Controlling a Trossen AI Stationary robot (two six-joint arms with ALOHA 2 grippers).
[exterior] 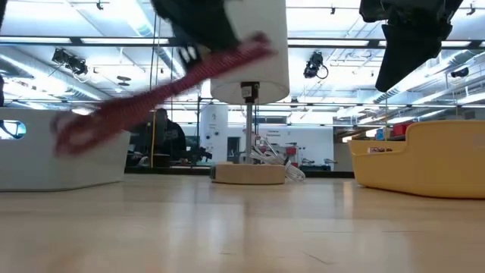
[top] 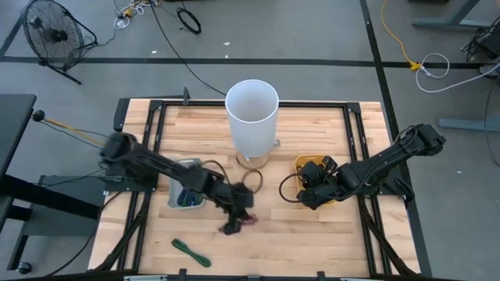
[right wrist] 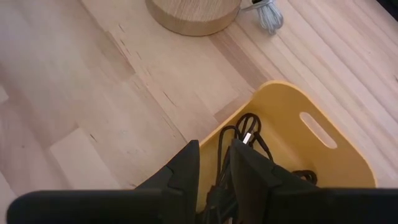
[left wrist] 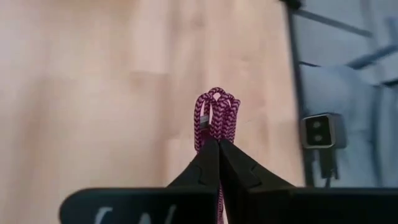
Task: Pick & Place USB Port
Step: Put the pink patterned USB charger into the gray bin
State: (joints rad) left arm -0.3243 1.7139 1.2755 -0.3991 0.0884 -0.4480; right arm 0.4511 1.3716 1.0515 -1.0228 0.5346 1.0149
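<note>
My left gripper is shut on a magenta braided USB cable and holds it above the table's near middle. In the low view the cable slants down in the air. My right gripper hovers over the near left corner of a yellow bin, part open and empty. Black cable lies in the bin. My left gripper pinches the coiled magenta cable between its two fingers, a little below the looped end, several strands together. The cable is lifted clear and its long part hangs slanting below the fingers. My right gripper has nothing between its fingers, the loops and a plug of the black cable lying below the tips, in the bin.
A lamp with a white shade stands on a round wooden base at the far middle. A white bin with blue cables sits left of centre. A green cable lies near the front edge.
</note>
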